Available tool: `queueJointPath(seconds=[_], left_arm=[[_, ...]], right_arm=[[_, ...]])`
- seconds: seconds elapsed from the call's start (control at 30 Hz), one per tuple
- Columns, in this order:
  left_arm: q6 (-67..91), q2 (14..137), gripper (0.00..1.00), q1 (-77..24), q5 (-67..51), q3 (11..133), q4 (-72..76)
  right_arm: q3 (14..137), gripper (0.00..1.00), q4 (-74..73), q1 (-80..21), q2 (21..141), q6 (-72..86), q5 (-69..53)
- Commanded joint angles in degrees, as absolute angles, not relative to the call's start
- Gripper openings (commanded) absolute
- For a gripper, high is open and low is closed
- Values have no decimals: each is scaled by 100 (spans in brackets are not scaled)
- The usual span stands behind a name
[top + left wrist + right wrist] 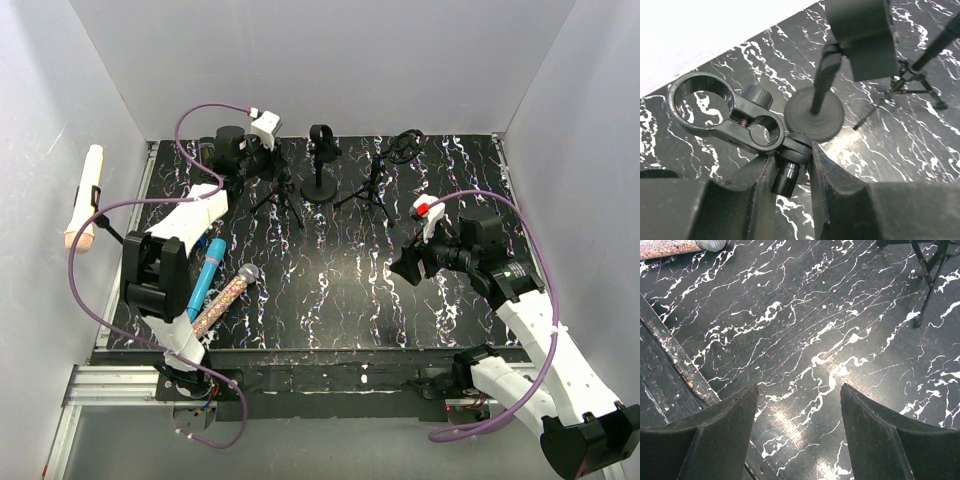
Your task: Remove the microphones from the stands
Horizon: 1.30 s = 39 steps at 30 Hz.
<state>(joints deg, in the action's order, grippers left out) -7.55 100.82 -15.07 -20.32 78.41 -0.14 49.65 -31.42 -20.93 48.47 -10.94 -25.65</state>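
- Apparently the left gripper is at the back-left stand, and its jaws are opening around the short black stem just under the ring clip; I judge that this grip served to keep the light tripod steady
- The ring clip is empty: through it only the marbled tabletop shows, so no microphone sits in this stand
- Two microphones lie on the tabletop near the left arm's base, a blue microphone and a glitter microphone, side by side; which of them is the task's own I cannot tell
- The round-base stand and the other tripod stand are next in the back row; their holders look empty too, but they are small in the top view
- The right gripper hangs over bare tabletop with its jaws released and wide, holding nothing; probably it is kept there to be out of the way
- By my judgement the removal looks done, and only letting go of the stem is left
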Motion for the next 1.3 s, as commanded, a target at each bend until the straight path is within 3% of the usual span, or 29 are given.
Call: queueJointPath(seconds=[0.0,0.03,0.07,0.23,0.47,0.7,0.87,1.27], left_arm=[[-994,10213,41,-1371,-1687,8419,80],[-976,10178,59,-1371,-1740,8481,36],[-932,10108,67,-1380,-1836,8534,-148],[-572,9415,85,-1389,-2153,9051,-771],[-2010,7895,89,-1380,-2226,9650,-2529],[-3496,6839,98,-1214,770,10028,-4112],[-3446,6925,98,-721,2336,10598,-5376],[-3718,7145,98,-176,3022,10660,-6440]], right_arm=[[4895,73,-2979,-2048,4764,-1099,-2646],[4922,74,-3023,-2030,4764,-1099,-2637],[4948,74,-3050,-2022,4755,-1099,-2619],[5167,75,-3287,-1995,4869,-1099,-2628],[5510,75,-3331,-1995,5238,-1028,-2926],[5906,75,-2971,-1995,5896,-607,-3155],[6362,75,-3268,-2004,6292,-545,-3349],[7531,76,-5632,-2013,6846,-2090,-3155]])
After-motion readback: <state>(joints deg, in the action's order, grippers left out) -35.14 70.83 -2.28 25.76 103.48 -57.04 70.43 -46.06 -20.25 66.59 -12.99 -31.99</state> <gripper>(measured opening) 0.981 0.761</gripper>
